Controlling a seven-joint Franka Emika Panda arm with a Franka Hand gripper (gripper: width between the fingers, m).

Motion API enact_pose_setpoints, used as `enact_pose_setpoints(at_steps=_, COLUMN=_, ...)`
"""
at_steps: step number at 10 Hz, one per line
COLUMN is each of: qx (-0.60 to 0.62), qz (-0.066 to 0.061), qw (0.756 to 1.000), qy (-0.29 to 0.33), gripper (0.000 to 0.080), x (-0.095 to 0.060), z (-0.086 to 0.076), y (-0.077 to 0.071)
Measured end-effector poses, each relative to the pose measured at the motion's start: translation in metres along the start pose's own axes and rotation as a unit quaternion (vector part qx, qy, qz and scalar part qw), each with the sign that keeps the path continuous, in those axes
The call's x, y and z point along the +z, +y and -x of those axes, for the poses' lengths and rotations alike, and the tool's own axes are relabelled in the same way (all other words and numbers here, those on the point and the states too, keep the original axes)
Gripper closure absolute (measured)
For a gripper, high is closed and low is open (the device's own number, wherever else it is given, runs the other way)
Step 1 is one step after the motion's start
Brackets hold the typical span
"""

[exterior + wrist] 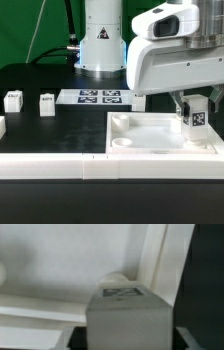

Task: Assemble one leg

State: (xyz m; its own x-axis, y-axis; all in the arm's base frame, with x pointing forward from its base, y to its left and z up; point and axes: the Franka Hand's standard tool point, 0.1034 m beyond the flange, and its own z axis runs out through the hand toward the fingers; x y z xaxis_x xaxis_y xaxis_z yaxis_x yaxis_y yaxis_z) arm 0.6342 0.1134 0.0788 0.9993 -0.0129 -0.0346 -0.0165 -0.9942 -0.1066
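Observation:
My gripper (194, 110) is shut on a leg (197, 118), a small white post with a black-and-white tag, held upright over the exterior view's right part of the white square tabletop (150, 135). In the wrist view the leg (125, 314) fills the middle, its tag facing the camera, with its far end at a corner socket (115, 278) of the tabletop (60, 263). The fingers sit on both sides of the leg. Two more legs (14, 98) (46, 103) stand on the table at the exterior view's left.
The marker board (98, 97) lies flat behind the tabletop, in front of the arm's base (102, 45). A white bar (60, 166) runs along the table's front edge. A further white part (2, 126) sits at the far left edge.

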Motion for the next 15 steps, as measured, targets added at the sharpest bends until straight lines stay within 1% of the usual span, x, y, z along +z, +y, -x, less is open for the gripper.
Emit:
enact_pose_setpoints(at_steps=1, qx=0.086, qz=0.0, qw=0.996, qy=0.001, gripper=0.0508, x=0.0005, z=-0.0004, y=-0.0014)
enact_pose_setpoints(at_steps=3, qx=0.2, qz=-0.001, qw=0.98, qy=0.009, gripper=0.0508, x=0.0009, z=-0.0022, y=-0.0026)
enact_pose_setpoints(at_steps=4, qx=0.28, qz=-0.005, qw=0.96, qy=0.014, gripper=0.0508, x=0.001, z=-0.0033, y=-0.0025)
enact_pose_setpoints(at_steps=5, qx=0.359, qz=-0.006, qw=0.933, qy=0.018, gripper=0.0508, x=0.001, z=-0.0035, y=-0.0022)
enact_pose_setpoints(at_steps=6, qx=0.432, qz=-0.005, qw=0.902, qy=0.021, gripper=0.0508, x=0.0009, z=-0.0024, y=-0.003)
enact_pose_setpoints(at_steps=7, qx=0.477, qz=-0.004, qw=0.878, qy=0.023, gripper=0.0508, x=0.0007, z=-0.002, y=-0.004)
enact_pose_setpoints(at_steps=8, qx=0.495, qz=-0.007, qw=0.869, qy=0.022, gripper=0.0508, x=0.0008, z=-0.0023, y=-0.0032)
enact_pose_setpoints(at_steps=9, qx=0.543, qz=-0.013, qw=0.839, qy=0.018, gripper=0.0508, x=0.001, z=-0.0024, y=-0.0023)
enact_pose_setpoints(at_steps=10, qx=0.561, qz=-0.016, qw=0.827, qy=0.016, gripper=0.0508, x=0.0011, z=-0.0025, y=-0.0021)
enact_pose_setpoints(at_steps=11, qx=0.566, qz=-0.016, qw=0.824, qy=0.016, gripper=0.0508, x=0.0011, z=-0.0026, y=-0.002)
enact_pose_setpoints(at_steps=12, qx=0.548, qz=-0.016, qw=0.836, qy=0.015, gripper=0.0432, x=0.0015, z=-0.0024, y=-0.0022)
enact_pose_setpoints(at_steps=13, qx=0.533, qz=-0.014, qw=0.846, qy=0.015, gripper=0.0432, x=0.0015, z=-0.002, y=-0.0024)
enact_pose_setpoints(at_steps=14, qx=0.493, qz=-0.008, qw=0.87, qy=0.008, gripper=0.0253, x=0.0013, z=-0.0001, y=-0.0042)
enact_pose_setpoints(at_steps=15, qx=0.457, qz=-0.003, qw=0.889, qy=0.003, gripper=0.0171, x=0.0012, z=0.0013, y=-0.0083)
